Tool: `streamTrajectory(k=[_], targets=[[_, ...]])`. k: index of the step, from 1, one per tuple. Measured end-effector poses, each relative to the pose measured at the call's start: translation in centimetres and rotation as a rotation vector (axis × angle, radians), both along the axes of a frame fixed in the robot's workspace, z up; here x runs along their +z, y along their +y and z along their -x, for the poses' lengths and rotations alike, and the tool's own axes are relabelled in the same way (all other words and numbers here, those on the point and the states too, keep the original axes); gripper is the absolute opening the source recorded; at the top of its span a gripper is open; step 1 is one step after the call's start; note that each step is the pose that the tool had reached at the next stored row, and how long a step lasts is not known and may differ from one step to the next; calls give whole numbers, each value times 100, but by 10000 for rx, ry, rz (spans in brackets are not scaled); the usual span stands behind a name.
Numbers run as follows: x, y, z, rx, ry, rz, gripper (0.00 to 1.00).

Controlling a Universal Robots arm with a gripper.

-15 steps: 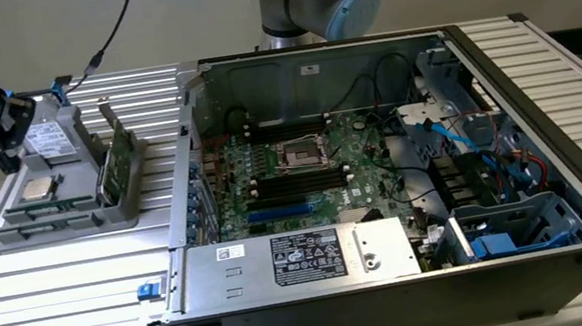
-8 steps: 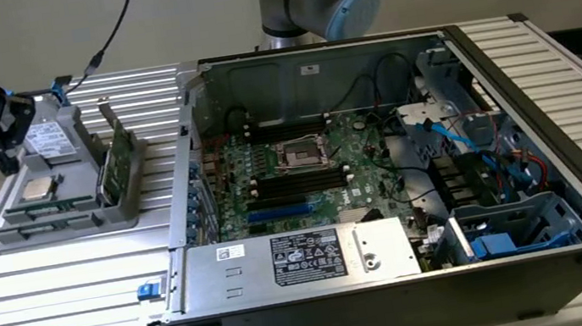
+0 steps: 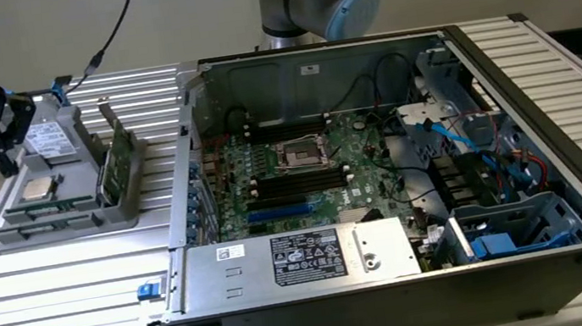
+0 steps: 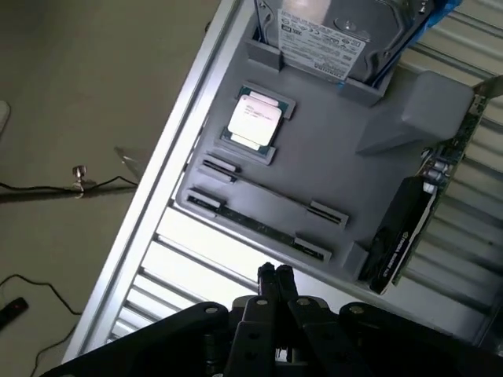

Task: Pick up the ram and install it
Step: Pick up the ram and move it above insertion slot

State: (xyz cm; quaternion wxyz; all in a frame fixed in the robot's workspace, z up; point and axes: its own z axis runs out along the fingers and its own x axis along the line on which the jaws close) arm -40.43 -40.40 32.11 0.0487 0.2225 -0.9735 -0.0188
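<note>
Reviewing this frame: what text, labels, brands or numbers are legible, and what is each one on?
No text here can be read as words.
power supply label: dark panel with pale print and marks, too small to read.
small white sticker on the same metal box: blurred.
hard drive label: lines of print, blurred.
processor lid: faint print, unreadable.

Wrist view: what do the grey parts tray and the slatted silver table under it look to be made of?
The grey parts tray is probably moulded or printed plastic: matte, uniformly grey, with soft-edged blocks and slots. The slatted silver table looks like bare aluminium, with bright glare running along its ribs.
</note>
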Motion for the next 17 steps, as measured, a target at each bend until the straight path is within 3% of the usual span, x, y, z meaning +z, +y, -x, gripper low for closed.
streamTrajectory(k=[17], targets=[[-17,0,0,3085,-16,-18,11]])
